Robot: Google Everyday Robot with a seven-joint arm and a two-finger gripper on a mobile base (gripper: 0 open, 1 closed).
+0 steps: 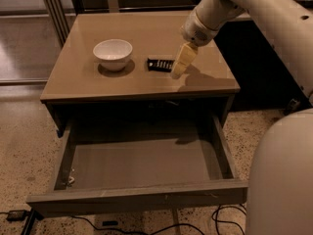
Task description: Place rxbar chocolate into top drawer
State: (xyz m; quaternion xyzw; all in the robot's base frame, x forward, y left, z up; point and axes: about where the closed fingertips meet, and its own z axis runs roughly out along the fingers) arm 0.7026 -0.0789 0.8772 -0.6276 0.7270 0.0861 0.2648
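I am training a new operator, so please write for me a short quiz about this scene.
1. True or false: the top drawer is open.
2. The claw hovers low over the table, beside which thing? A) white bowl B) snack bar
3. Fill in: the snack bar lies on the ___.
Key: 1 true; 2 B; 3 table.
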